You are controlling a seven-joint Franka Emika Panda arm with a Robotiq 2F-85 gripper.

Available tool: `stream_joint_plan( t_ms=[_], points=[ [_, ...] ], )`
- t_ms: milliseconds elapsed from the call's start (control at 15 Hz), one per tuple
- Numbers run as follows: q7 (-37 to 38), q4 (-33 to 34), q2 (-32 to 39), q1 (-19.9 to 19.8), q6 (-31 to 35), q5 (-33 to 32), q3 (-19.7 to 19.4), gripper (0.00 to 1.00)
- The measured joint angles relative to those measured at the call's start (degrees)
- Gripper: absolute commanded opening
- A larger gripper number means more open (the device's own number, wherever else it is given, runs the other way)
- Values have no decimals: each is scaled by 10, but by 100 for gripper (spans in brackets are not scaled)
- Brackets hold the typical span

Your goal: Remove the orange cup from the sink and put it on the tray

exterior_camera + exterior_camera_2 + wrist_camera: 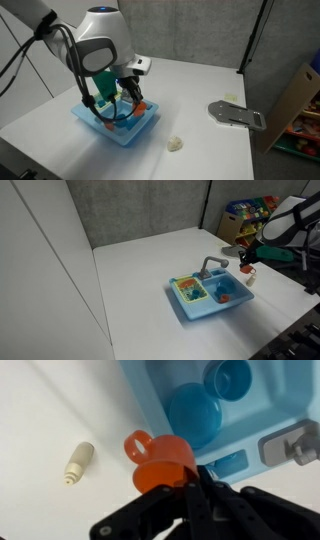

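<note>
My gripper [190,480] is shut on the rim of the orange cup [160,460], a small orange-red cup with a ring handle. It holds the cup in the air just past the edge of the light-blue sink [160,405]. In both exterior views the gripper [128,93] [250,256] hangs by the sink [112,128] [190,308], with the cup [140,104] [244,268] under it. The sink has two basins and a grey faucet [212,264]. A flat grey tray [238,115] lies on the table well away from the sink.
A beige lump [175,144] [78,463] lies on the white table beside the sink. A small red piece [224,298] sits in one basin and green and yellow items [188,287] in the other. Blue round dishes [195,415] lie in the basin below the wrist. A wooden shelf with coloured bins [300,105] stands beyond the tray.
</note>
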Motion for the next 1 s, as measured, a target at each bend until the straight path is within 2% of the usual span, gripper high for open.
stream_joint_plan(
  t_ms=[267, 1000],
  points=[
    [0, 19, 23, -10, 4, 0, -12, 3],
    [0, 91, 120, -46, 24, 0, -17, 3]
  ],
)
